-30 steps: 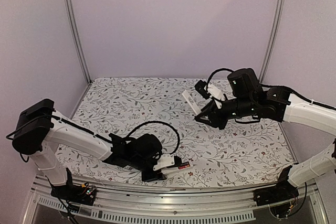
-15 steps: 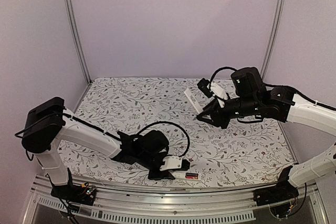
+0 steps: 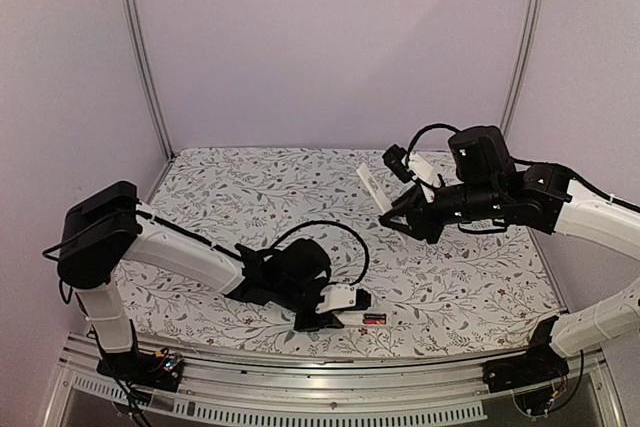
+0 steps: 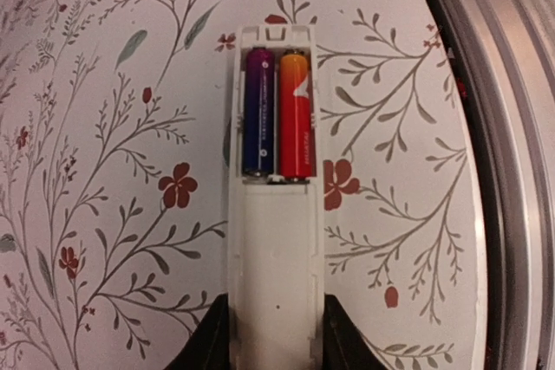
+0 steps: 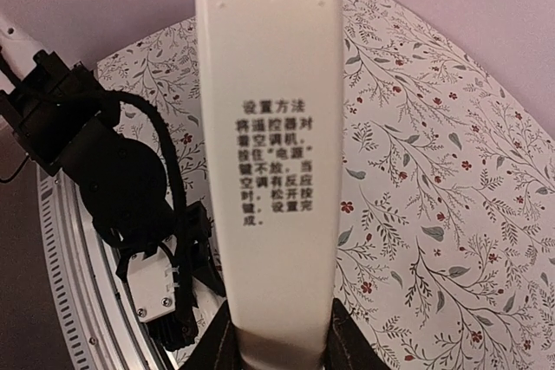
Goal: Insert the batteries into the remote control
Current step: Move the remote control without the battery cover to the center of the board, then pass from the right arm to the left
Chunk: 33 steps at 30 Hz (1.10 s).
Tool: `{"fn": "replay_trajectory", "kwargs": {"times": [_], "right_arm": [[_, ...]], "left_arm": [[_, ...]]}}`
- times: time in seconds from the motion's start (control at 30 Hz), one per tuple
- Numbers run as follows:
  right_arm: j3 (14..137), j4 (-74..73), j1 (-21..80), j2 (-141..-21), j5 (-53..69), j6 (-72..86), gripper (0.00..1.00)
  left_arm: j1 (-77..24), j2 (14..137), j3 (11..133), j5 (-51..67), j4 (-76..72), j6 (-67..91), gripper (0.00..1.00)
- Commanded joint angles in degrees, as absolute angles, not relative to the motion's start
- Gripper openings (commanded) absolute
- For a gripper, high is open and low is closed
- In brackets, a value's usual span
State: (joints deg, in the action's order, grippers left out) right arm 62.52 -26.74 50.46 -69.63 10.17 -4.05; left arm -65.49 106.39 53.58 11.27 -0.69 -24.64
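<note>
Left fingers (image 4: 213, 344) pinch the remote control (image 4: 276, 283) flat on the worktop (image 4: 104, 171), both batteries (image 4: 277, 114) seated in its compartment, steadying it while right fingers (image 5: 217, 348) clamp the cover plate (image 5: 269, 171) aloft, likely for closing.

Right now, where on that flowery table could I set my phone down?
The far left stretch of the table, between the left rail and the raised cover plate, is bare; so is the near right corner. Crowded: the front edge, where the left gripper holds the remote control.
</note>
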Motion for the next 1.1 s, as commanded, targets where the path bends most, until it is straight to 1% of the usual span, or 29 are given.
{"fn": "replay_trajectory", "kwargs": {"times": [0.0, 0.03, 0.1, 0.2, 0.23, 0.27, 0.37, 0.43, 0.53, 0.67, 0.73, 0.8, 0.93, 1.07], "right_arm": [[61.69, -27.77, 50.36, -69.25, 8.88, -3.69, 0.17], [61.68, -27.82, 50.36, -69.26, 8.95, -3.69, 0.17], [61.63, -27.96, 50.36, -69.19, 8.92, -3.76, 0.17], [61.82, -28.32, 50.36, -68.91, 8.4, -4.1, 0.17], [61.82, -28.35, 50.36, -68.76, 8.25, -4.32, 0.17], [61.78, -28.39, 50.36, -68.69, 8.31, -4.47, 0.17], [61.91, -28.62, 50.36, -68.64, 8.6, -5.11, 0.17], [62.22, -29.14, 50.36, -68.94, 8.65, -5.73, 0.17], [63.42, -31.19, 50.36, -70.21, 8.87, -6.92, 0.17], [64.8, -33.58, 51.33, -72.71, 9.16, -8.39, 0.16], [65.43, -34.33, 53.06, -73.94, 8.74, -9.79, 0.17], [66.2, -35.25, 55.13, -75.0, 8.7, -11.73, 0.17], [68.75, -38.14, 57.76, -77.65, 8.09, -16.11, 0.17], [71.12, -41.08, 59.6, -82.63, 4.85, -17.5, 0.17]], "left_arm": [[-63.92, 107.75, 54.59, 10.31, -1.55, -22.98, 0.3], [-63.9, 107.51, 54.52, 10.22, -1.53, -22.6, 0.32], [-63.9, 106.65, 54.25, 10.39, -1.26, -21.6, 0.42], [-63.9, 104.14, 54.17, 12.94, -0.31, -20.29, 0.65], [-63.9, 102.77, 53.73, 13.1, -1.12, -19.53, 0.69], [-63.92, 101.23, 52.88, 12.71, -2.51, -18.67, 0.76], [-63.81, 96.05, 49.63, 11.46, -7.46, -16.37, 0.84], [-63.63, 92.16, 47.93, 10.92, -10.42, -14.18, 0.86], [-62.93, 86.02, 45.38, 11.03, -13.2, -9.68, 0.87], [-62.1, 77.12, 42.26, 7.94, -15.36, 2.44, 0.83], [-61.73, 73.36, 41.94, 6.75, -13.87, 8.24, 0.79], [-61.7, 69.67, 41.4, 5.23, -12.39, 13.27, 0.78], [-61.59, 61.66, 37.81, 1.19, -12.19, 22.73, 0.81], [-61.51, 56.16, 31.99, -2.1, -15.34, 31.68, 0.83]]}}
